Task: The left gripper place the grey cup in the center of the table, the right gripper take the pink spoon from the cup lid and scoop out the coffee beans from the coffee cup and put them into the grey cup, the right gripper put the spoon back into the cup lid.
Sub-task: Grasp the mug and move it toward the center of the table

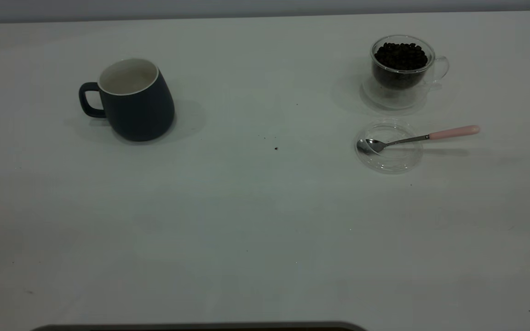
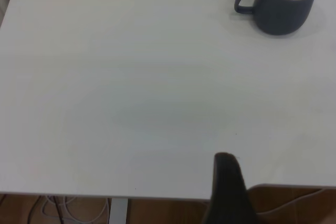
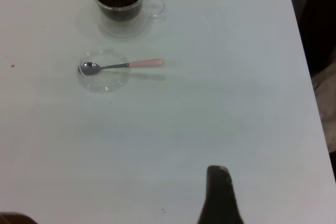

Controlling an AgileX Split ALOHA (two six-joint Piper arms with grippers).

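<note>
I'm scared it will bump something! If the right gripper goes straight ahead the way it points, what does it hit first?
Probably nothing. The right gripper points across bare table; the pink spoon and coffee cup sit off to one side.

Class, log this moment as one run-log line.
stage: not started | grey cup: left side, upright, empty | spoon: bowl in lid | beans: in glass cup | grippers: both clear of objects

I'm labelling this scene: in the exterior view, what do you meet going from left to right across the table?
Dark blue-grey ceramic mug → small dark speck on the white tabletop → flat clear plastic lid → pale pink spoon handle.
</note>
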